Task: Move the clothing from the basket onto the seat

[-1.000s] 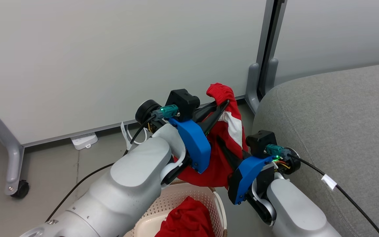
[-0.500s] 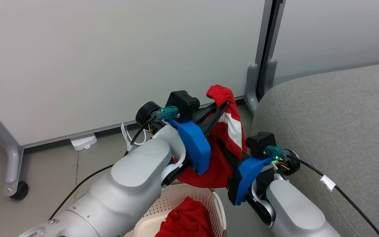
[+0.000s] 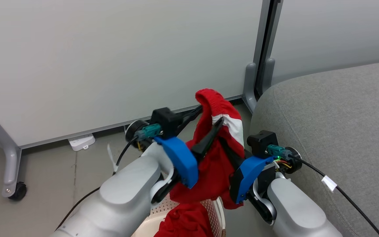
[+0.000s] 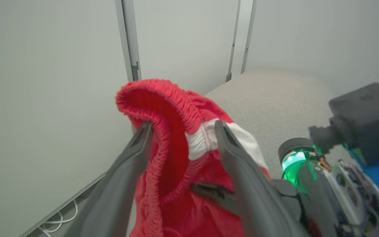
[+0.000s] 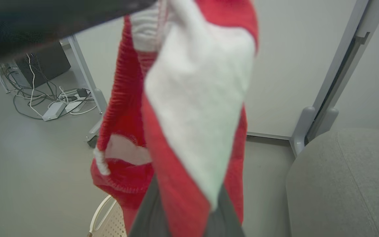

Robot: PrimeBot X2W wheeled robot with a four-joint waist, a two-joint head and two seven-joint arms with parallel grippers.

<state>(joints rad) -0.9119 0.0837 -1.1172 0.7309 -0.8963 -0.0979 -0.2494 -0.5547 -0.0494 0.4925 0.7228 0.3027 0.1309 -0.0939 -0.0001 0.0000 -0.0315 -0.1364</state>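
- The left gripper (image 4: 183, 126) is raised above the basket (image 3: 213, 210) with its 2 dark fingers spread wide. Nothing is pinched between them.
- A red garment (image 3: 215, 164) hangs between the 2 arms. Its gathered elastic waistband loops up over the tip of 1 left finger. In the left wrist view the band and a white panel lie in the gap between the parted fingers.
- The right gripper (image 5: 186, 200) sits lower and further right, near the rounded edge of the seat (image 3: 334, 131).
- Its jaws are closed on a fold of the red garment. The right wrist view shows red cloth squeezed between the 2 fingers at the bottom edge, with the white panel hanging close in front of the camera.
- The red garment is in the air, clear of the seat, and its lower folds droop just above the basket.
- A second red garment (image 3: 184, 220) lies crumpled inside the basket, which stands on the floor (image 3: 44, 171) near the seat's front corner.
- Pale wall panels (image 3: 110, 59) stand behind the arms. A white power strip (image 3: 81, 141) lies at their foot, and a grey castor leg (image 3: 10, 168) stands at the left.
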